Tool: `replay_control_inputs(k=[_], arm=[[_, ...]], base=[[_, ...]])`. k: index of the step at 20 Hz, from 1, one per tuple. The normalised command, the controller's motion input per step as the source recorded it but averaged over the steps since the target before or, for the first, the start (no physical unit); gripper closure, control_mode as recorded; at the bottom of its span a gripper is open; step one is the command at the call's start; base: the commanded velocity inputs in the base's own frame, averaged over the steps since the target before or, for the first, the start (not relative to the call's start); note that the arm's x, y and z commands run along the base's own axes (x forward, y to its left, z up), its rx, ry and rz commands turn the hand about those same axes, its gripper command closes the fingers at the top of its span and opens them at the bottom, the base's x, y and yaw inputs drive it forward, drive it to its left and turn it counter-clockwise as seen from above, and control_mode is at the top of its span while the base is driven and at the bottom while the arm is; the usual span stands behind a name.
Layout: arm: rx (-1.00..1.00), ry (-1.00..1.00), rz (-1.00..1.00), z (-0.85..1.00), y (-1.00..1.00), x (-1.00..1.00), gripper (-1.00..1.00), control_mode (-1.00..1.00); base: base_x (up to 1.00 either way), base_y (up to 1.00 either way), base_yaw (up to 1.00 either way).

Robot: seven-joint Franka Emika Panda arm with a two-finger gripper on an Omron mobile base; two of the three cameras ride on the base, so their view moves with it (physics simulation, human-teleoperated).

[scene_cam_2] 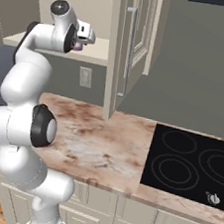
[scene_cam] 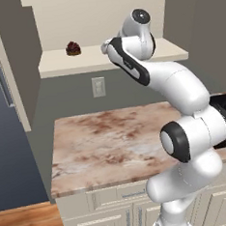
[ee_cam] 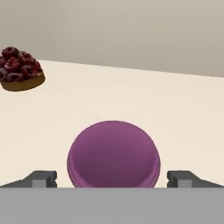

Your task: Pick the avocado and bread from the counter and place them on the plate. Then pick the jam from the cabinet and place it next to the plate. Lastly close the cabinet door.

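End effector (ee_cam: 112,179) spread wide with the jam (ee_cam: 113,154) centred between its fingertips on the cabinet (scene_cam: 96,63) shelf — ease in a touch further, close squarely on the jar's sides, lift straight before backing out, well clear of the berry tart (ee_cam: 19,69)

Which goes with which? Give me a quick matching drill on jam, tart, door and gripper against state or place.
Things:
1. jam
2. tart
3. door
4. gripper

States or places:
A. swung open
B. far back on the shelf, off to one side
C. between the fingertips
D. open, jaws either side of the jar

Pairs: 1-C, 2-B, 3-A, 4-D
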Motion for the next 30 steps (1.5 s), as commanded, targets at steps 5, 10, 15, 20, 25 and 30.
replay_control_inputs(k=[5, 10, 15, 20, 25, 30], arm=[[-0.02, 0.00, 0.00, -0.04, 0.05, 0.15, -1.00, -1.00], [-0.02, 0.00, 0.00, -0.04, 0.03, 0.09, 1.00, -1.00], [0.00, 0.00, 0.00, -0.06, 0.00, 0.00, 1.00, -1.00], [0.00, -0.05, 0.00, 0.03, 0.00, -0.24, 1.00, -1.00], [0.00, -0.10, 0.03, 0.25, 0.06, -0.44, 1.00, -1.00], [0.00, -0.11, 0.05, 0.40, 0.00, -0.79, 1.00, -1.00]], base=[[0.00, 0.00, 0.00], [0.00, 0.00, 0.00], [0.00, 0.00, 0.00], [0.00, 0.00, 0.00], [0.00, 0.00, 0.00], [0.00, 0.00, 0.00]])
